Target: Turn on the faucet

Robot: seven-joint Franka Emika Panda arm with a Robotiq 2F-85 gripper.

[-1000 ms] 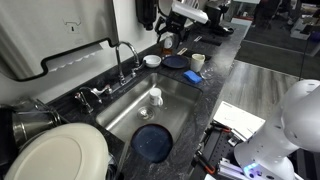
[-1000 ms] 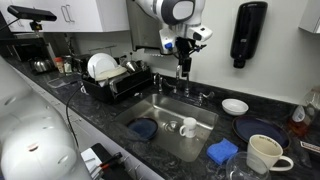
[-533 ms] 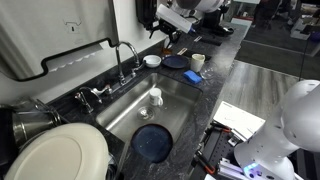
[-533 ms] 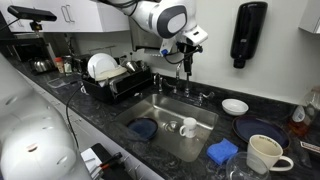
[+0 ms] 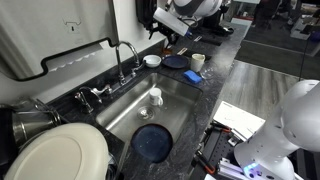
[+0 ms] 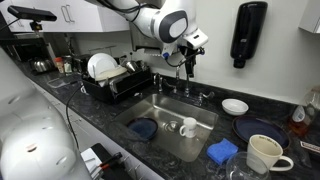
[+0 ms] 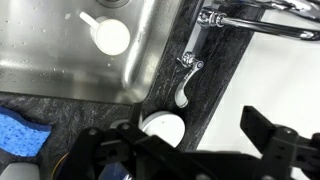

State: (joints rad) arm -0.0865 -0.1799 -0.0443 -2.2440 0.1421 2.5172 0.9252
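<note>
Glossy white rounded robot arm [image 6: 148, 20] ending in a black gripper [image 7: 195, 135].
A dark circular cap [image 6: 172, 22] marked its joint; the gripper's two fingers [image 7: 278, 152] were angular and black.

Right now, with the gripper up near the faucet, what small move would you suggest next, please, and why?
I would probably lower the gripper toward the small lever at the base of the faucet. Its jaws stand open with nothing between them. It hangs above the counter and touches nothing, and the wrist view shows the lever just ahead of it.
</note>
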